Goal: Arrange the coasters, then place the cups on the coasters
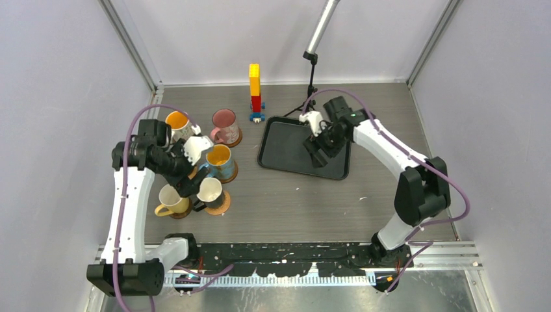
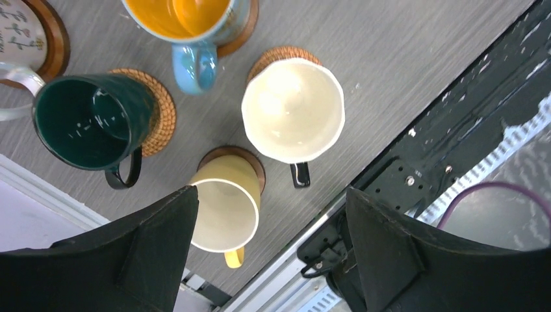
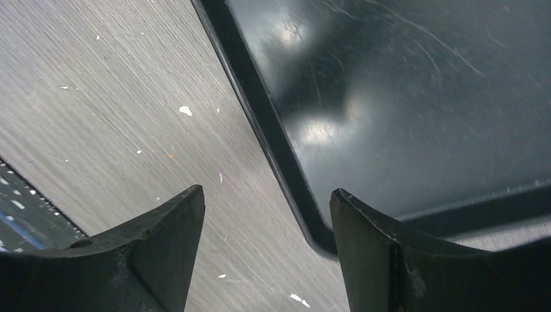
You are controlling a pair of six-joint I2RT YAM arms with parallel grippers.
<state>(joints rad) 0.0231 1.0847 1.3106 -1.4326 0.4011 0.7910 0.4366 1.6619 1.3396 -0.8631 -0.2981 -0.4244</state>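
Observation:
Six cups stand in a cluster at the left, each on a coaster. The pink cup (image 1: 224, 123) is on a brown coaster (image 1: 234, 138). The white patterned cup (image 1: 177, 123) and the blue cup (image 1: 219, 159) stand near it. In the left wrist view the dark teal cup (image 2: 81, 120) sits on a woven coaster (image 2: 159, 110). The white cup (image 2: 292, 110) is on another woven coaster (image 2: 279, 55), and the cream-yellow cup (image 2: 224, 208) is on a dark coaster (image 2: 242, 155). My left gripper (image 2: 271, 190) hangs open and empty above them. My right gripper (image 3: 265, 190) is open and empty over the tray corner.
A black rectangular tray (image 1: 286, 153) lies right of centre, its rim (image 3: 260, 123) under my right gripper. A yellow-red-blue brick tower (image 1: 255, 91) and a tripod stand (image 1: 310, 84) stand at the back. A black rail (image 2: 416, 162) runs along the table's near edge.

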